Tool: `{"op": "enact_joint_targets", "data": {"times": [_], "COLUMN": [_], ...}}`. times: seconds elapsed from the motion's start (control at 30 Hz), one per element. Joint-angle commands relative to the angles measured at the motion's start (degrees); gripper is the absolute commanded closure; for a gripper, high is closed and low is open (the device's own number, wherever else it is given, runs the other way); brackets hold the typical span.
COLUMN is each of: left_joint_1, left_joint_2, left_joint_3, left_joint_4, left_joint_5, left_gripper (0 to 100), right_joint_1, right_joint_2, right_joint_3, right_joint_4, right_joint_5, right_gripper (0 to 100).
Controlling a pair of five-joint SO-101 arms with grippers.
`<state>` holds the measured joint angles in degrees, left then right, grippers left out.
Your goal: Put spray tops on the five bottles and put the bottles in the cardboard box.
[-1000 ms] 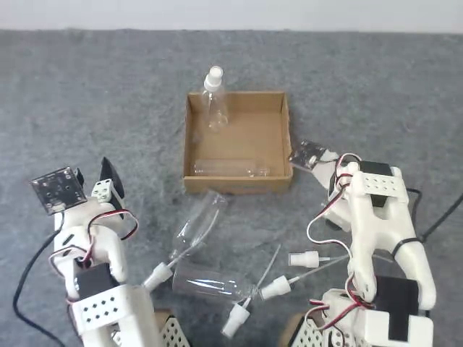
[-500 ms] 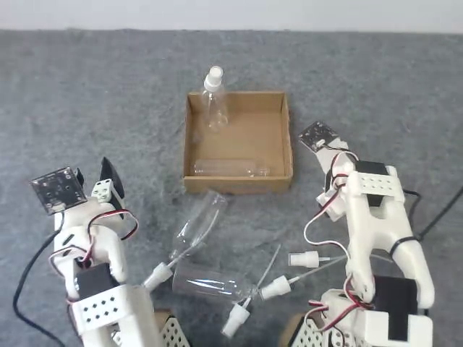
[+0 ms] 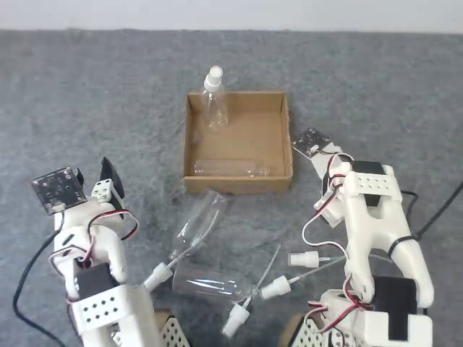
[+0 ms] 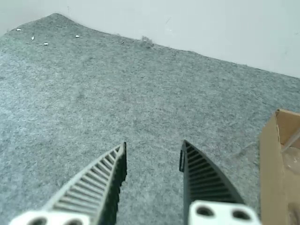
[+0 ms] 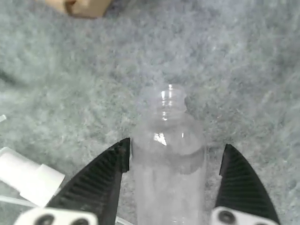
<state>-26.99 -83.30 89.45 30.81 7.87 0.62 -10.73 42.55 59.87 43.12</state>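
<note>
the grey felt-covered desk carries everything. the right arm stands just off the near right corner of the cardboard box, and the left arm is well apart from it on the other side. the box sits open in the middle of the desk. inside it, an upright bottle with a white spray top fitted stands in the far left corner, and a second bottle lies flat along the near wall.

in front of the box, a slanted bottle and a flat bottle lie on the desk between the arms. the right gripper has its fingers spread wide on either side of an uncapped bottle. one finger is touching or nearly touching the glass and the other stands off it. the left gripper hangs over bare felt, fingers parted with nothing between them.

a loose spray top lies beside the right arm. another spray top lies at the flat bottle's end, and i cannot tell whether it is screwed on.
</note>
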Motion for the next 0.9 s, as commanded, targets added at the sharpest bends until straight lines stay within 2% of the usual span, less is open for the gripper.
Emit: {"op": "enact_joint_targets", "data": {"times": [0.0, 0.87], "left_joint_1": [-0.3, -0.3], "left_joint_2": [-0.8, -0.8], "left_joint_3": [-0.9, -0.9], "left_joint_4": [-2.0, -2.0], "left_joint_5": [-0.4, -0.4], "left_gripper": [82, 82], "right_joint_1": [-0.7, -0.8], "right_joint_2": [-0.2, -0.2], "right_joint_3": [-0.6, 1.0], "right_joint_4": [0.9, 0.8], "right_joint_5": [1.5, 1.6], "right_gripper": [74.5, 76.4]}}
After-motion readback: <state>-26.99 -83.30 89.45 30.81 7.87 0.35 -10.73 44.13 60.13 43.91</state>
